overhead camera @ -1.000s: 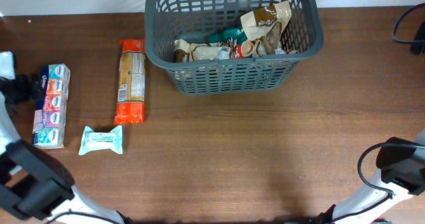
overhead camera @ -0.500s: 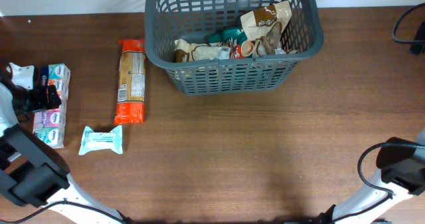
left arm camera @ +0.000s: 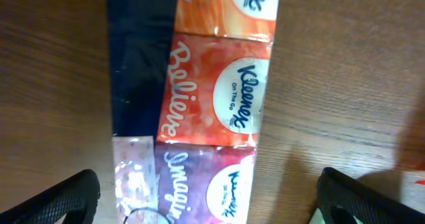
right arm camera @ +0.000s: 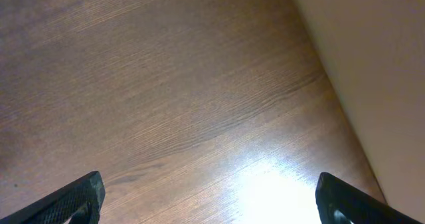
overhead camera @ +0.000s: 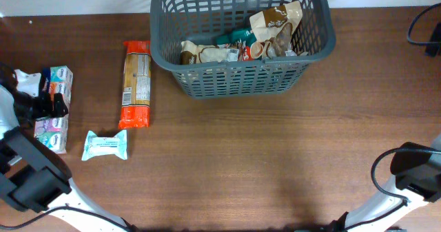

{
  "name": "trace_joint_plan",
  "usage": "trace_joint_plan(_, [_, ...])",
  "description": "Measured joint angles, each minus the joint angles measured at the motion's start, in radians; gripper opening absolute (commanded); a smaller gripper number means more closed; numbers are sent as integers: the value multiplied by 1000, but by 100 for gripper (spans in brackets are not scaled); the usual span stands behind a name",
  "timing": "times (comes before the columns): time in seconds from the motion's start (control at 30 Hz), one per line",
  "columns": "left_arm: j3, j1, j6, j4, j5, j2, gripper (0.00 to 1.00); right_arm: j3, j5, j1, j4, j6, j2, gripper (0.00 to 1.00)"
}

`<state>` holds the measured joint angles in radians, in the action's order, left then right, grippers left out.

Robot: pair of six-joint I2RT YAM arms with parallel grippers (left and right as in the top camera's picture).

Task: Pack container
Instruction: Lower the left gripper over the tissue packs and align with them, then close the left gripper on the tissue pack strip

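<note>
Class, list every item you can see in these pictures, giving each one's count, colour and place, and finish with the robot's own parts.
container: one, dark grey, far centre of the table
snack packets: several, brown, cream and teal, inside the container
long packet: one, orange, lying left of the container
tissue multipack: one, orange, purple and blue, far left
small packet: one, pale teal, nearer than the long packet
table: one, brown wood, under everything
cable: one, black, far right corner
left end effector: one, black, open, above the tissue multipack
right end effector: one, black, open, over bare table
</note>
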<state>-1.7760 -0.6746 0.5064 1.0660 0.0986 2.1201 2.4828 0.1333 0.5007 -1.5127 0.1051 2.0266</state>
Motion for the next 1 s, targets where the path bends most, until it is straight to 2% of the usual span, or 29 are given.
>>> trace_joint_plan(0.73, [0,-60,32,-15,-80,12,99,0,0,0,0,0,0,99])
trace_joint_plan(1.0, [0,-61,32,-14,-63,12,99,0,0,0,0,0,0,99])
